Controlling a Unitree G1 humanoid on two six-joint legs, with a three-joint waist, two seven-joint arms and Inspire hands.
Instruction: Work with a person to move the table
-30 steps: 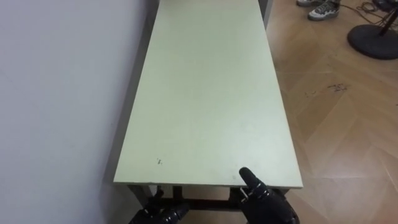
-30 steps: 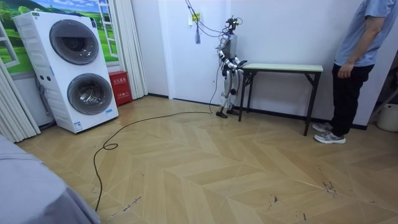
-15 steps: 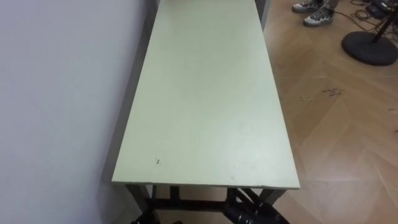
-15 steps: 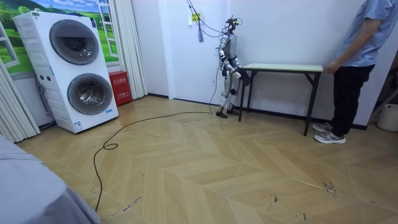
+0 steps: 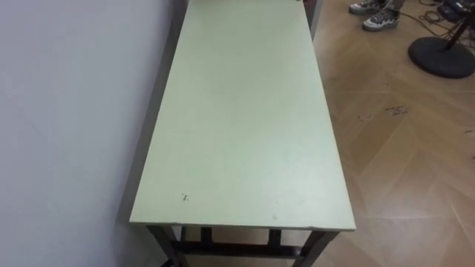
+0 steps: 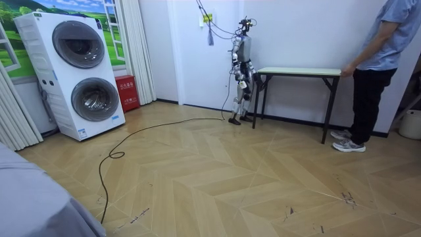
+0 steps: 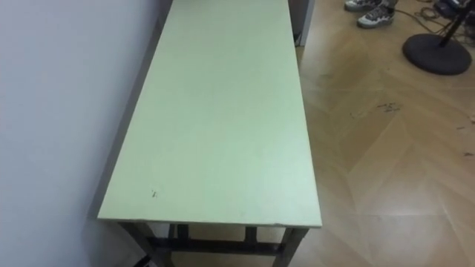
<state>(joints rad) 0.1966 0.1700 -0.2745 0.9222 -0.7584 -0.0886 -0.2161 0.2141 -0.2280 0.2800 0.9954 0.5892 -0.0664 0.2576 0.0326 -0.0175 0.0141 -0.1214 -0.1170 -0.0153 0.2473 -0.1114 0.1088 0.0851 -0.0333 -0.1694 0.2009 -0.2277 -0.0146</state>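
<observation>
The long, narrow rectangular table (image 5: 245, 126) with a pale green top and dark metal legs stood level and upright on the wooden herringbone floor (image 5: 401, 148). One long side ran just beside the white wall (image 5: 74, 111). Its flat surface bore a small dark speck (image 5: 185, 197) near the near left corner.

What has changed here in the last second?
The person has reached out and laid a hand on the far end of the table. The robot's hands have sunk from the near edge to below the top. The table still stands along the wall, in the same place.
</observation>
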